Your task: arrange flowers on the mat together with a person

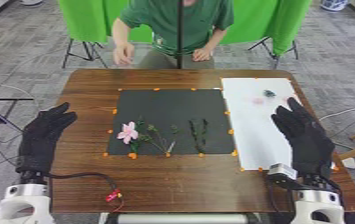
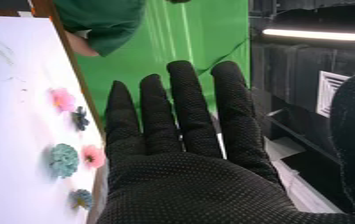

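Black cloth covers the right hand [image 1: 302, 132] and the left hand [image 1: 45, 132], fingers straight, holding nothing. I see a blue-green flower [image 1: 269, 93] on the white sheet [image 1: 256, 135], ahead of the right hand and a bit left, so that hand is nearer. The right wrist view shows a dark flower [image 2: 79, 118] beside a pink flower [image 2: 63, 99]. On the dark mat [image 1: 156, 105], green stems [image 1: 200, 145] point away from the robot.
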Robot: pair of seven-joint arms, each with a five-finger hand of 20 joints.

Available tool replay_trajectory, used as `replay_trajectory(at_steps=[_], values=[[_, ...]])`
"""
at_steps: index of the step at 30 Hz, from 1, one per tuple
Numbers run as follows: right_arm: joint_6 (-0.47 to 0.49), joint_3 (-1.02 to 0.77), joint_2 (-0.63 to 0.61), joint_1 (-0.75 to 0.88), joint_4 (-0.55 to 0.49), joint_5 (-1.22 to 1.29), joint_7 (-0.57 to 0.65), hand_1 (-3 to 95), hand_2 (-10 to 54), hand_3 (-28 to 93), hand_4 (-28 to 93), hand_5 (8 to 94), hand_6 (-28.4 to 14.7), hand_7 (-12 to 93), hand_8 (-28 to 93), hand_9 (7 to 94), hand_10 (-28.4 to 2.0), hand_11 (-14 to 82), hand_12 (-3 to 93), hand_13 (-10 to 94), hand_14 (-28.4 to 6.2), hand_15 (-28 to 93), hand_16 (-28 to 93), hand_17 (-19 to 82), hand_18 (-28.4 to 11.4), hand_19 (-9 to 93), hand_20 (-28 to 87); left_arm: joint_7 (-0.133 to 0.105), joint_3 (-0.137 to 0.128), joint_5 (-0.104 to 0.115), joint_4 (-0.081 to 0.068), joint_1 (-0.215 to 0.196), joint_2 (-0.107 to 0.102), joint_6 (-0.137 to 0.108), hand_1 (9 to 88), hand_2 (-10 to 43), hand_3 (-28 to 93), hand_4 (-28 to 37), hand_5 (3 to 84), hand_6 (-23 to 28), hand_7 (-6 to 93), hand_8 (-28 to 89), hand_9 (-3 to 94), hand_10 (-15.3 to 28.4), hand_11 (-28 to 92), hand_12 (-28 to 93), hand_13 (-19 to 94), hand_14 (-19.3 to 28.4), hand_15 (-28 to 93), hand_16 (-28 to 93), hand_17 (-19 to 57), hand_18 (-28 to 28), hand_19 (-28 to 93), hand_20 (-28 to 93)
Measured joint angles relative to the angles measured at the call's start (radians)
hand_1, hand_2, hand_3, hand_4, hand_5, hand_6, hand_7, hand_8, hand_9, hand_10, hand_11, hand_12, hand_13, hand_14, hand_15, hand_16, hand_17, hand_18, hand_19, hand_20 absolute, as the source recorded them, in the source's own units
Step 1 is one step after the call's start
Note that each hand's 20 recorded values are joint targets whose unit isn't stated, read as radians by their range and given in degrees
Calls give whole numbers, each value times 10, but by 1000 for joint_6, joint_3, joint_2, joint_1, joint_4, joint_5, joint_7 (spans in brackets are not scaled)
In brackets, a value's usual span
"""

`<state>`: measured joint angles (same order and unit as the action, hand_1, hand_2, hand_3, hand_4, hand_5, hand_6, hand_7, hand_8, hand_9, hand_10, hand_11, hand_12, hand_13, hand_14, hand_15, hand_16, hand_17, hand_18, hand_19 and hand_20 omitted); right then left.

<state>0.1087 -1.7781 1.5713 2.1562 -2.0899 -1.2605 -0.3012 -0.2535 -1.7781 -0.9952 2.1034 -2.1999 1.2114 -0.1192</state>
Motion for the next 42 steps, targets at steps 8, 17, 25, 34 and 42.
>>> replay_trajectory(at_steps=[8,17,25,34,42], values=[[1,-2,2,9,-4,6,19,86,19,811,-176,435,-16,81,-83,429,-157,46,106,308,-138,96,108,194,-138,37,272,1,-7,-1,6,-11,6,-2,216,85,627,-283,484,38,141,-60,482,142,199,151,358,181,119,45,34,137,106,172],[10,-11,1,11,-4,10,29,85,20,811,-174,425,-15,81,-83,435,-155,48,107,312,-140,95,110,195,-140,38,268,0,-12,6,6,-18,12,-12,220,78,632,-281,483,37,144,-60,482,140,202,152,359,181,125,44,32,139,106,172],[13,-16,0,12,-3,15,31,85,22,807,-174,425,-15,82,-84,469,-154,57,110,321,-143,97,110,197,-139,36,267,-12,-18,6,-6,-30,11,-11,248,22,638,-232,480,37,146,-60,478,137,202,152,359,178,122,43,34,138,93,166],[31,-21,0,12,4,15,49,86,23,804,-173,425,-18,79,-82,476,-154,56,113,327,-143,100,111,199,-138,36,269,-19,-21,6,-25,-38,13,-1,248,17,638,-224,478,36,146,-60,477,135,200,153,359,176,117,46,34,138,88,168],[62,-28,1,2,19,-3,56,89,25,801,-173,437,-20,79,-82,492,-157,58,112,334,-129,103,107,206,-134,33,270,-31,-24,13,-33,-38,13,21,226,15,639,-234,476,36,144,-60,472,135,197,155,357,175,111,50,34,138,84,169]])
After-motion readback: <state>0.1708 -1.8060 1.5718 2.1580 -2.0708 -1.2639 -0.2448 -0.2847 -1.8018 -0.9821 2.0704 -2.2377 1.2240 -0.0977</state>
